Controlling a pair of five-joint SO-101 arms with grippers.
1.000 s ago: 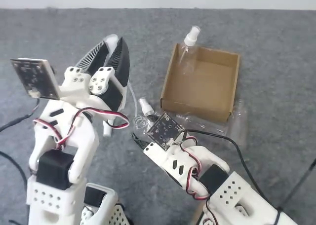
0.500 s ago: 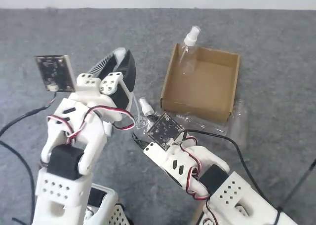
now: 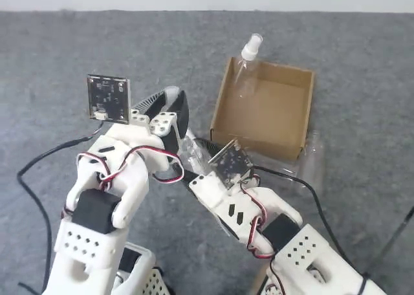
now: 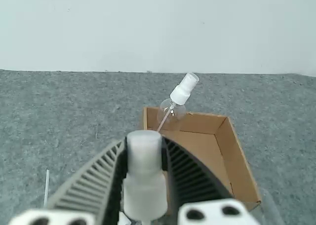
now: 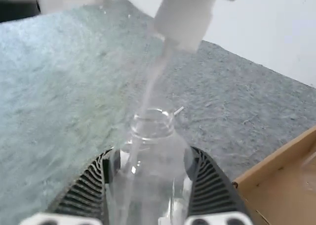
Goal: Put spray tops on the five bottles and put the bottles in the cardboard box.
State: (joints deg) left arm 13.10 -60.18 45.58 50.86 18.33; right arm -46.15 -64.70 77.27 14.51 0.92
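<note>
Above the right gripper [image 5: 150, 158], which is clamped round the body of an open clear bottle [image 5: 149, 131] held neck-up, hangs the spray top [image 5: 185, 15]. The left gripper [image 4: 144, 145] is clenched on that top's white head.

Key relation: the top sits over the bottle mouth, with its dip tube slanting down toward the neck (whether the tube tip is already inside the rim I cannot tell). I judge the next move to be a descent along the bottle's long axis, tube lined up first. The left arm carries the top; the right moves the bottle too.

Just beyond the pair lies the cardboard box [image 3: 257, 142]. Inside it, one capped bottle [image 3: 248, 61] leans in the far corner. By my count four remain to box.
</note>
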